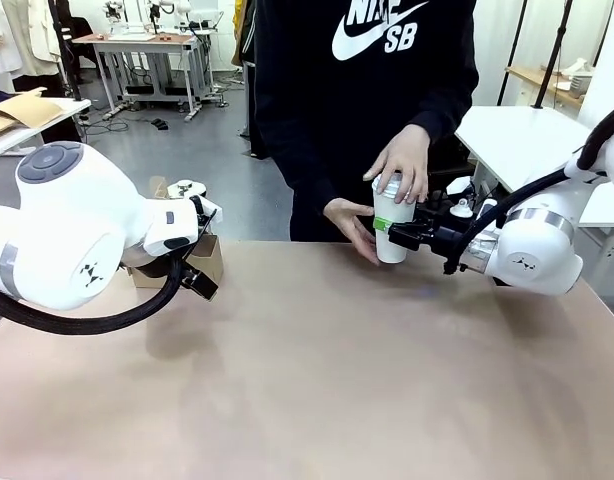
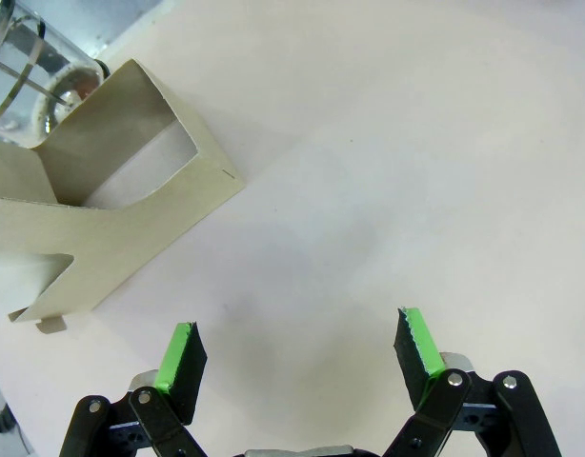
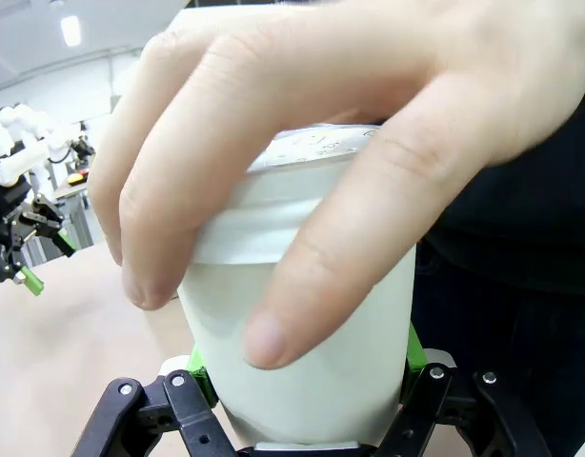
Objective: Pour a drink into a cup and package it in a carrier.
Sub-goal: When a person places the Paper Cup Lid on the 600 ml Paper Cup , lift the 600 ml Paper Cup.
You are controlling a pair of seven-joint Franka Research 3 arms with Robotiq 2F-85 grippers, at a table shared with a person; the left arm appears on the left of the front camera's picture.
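At the far edge of the table [image 1: 317, 380], toward its right end: the white cup [image 1: 389, 250], standing straight up, with a white lid [image 1: 387, 187] on top. Squeezed from both sides by the right gripper [image 1: 398, 233], with green pads [image 3: 413, 354] pressed flat on the cup wall. Closed firmly around it. Cannot tell if resting on the table or held just above it. Covered on top by one hand [image 1: 405, 163] of the person, fingers spread over the lid and down the side. Touched low on the other side by the person's second hand [image 1: 350, 226].

Over the left end of the table: the left gripper [image 2: 300, 350], jaws spread wide apart, nothing between them. Just bare table top underneath.

Close by, on the table near its far edge and toward its left end: the brown carrier [image 2: 111, 214], with a cut-out hole in the cardboard. Right behind the carrier, at that same end of the table: the glass jug [image 2: 26, 67] with silver bands. Touching the cardboard or very nearly, hard to say which. Too little of the jug in view to tell how much is inside.
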